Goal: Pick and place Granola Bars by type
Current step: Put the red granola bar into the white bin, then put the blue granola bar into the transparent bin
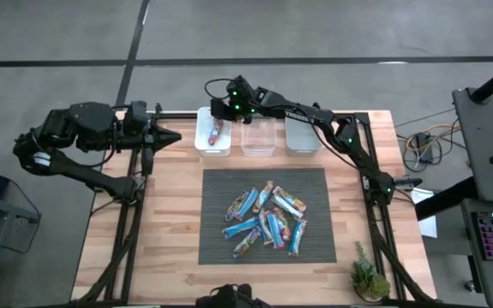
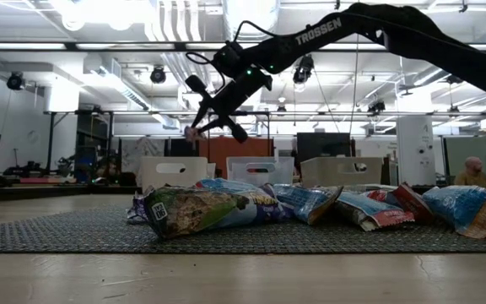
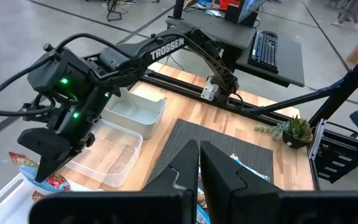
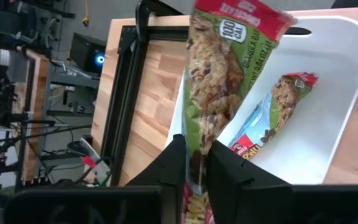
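The right gripper point(image 1: 218, 114) hangs above the white bin point(image 1: 213, 145) at the far left of the row of three bins along the back edge of the tabletop point(image 1: 169, 214). Its fingers point(image 4: 174, 163) are nearly closed and pinch the middle of one granola bar point(image 4: 219, 74), a green and red wrapper showing oats and chocolate chips, which points out past the fingertips over the bin's open top. In the low view the gripper point(image 2: 201, 127) is raised well above the bins, with the bar's end small at its tip.

Inside that white bin lies another granola bar point(image 4: 286, 99) of the same look, stretched along the bin's floor, with blue and red on its wrapper point(image 4: 248, 146). The clear bin point(image 1: 259, 137) just beside the white bin and the grey-white bin point(image 1: 302, 135) beyond it hold nothing that can be made out.

The rest of the granola bars point(image 1: 266, 222) sit in a loose heap on the dark mat point(image 1: 221, 248), which lies nearer the front of the tabletop than the white bin. Their wrappers are mostly blue, some with red or orange print, and several overlap.

The left gripper point(image 1: 168, 137) rests off to the side of the white bin, at the tabletop's edge, with its fingers point(image 3: 185, 168) shut together on nothing. A small potted plant point(image 1: 369, 278) stands at the front corner, far from the white bin.
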Action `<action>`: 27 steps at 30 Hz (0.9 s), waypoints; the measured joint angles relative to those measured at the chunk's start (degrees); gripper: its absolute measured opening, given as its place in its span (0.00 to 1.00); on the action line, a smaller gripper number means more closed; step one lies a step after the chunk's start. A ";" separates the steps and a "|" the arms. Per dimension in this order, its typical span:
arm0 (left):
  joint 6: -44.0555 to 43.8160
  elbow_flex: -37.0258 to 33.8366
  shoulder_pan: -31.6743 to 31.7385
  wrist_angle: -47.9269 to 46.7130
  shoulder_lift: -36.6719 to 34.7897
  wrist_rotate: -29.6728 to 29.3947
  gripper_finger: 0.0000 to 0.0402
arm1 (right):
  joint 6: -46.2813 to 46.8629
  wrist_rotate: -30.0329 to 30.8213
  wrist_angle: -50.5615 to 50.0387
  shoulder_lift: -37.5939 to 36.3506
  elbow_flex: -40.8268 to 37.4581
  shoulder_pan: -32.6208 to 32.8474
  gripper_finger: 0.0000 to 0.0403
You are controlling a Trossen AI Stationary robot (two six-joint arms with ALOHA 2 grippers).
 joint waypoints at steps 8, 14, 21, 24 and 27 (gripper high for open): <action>0.00 0.00 0.00 0.00 0.00 0.00 0.00 | 2.44 -0.22 -0.09 0.00 0.00 0.07 0.28; 0.00 0.02 0.00 0.00 0.00 0.00 0.00 | 2.47 -1.05 -0.08 0.00 0.00 0.44 0.34; 0.22 0.02 0.00 0.00 -0.02 0.00 0.00 | -4.00 -7.20 0.14 -2.43 0.00 1.30 0.32; 0.37 0.02 0.00 0.00 -0.02 0.00 0.00 | -8.54 -9.85 -0.34 -4.42 0.00 2.13 0.29; 0.37 0.02 -0.01 0.00 -0.02 0.00 0.00 | -10.45 -9.82 -0.59 -6.30 0.00 3.10 0.26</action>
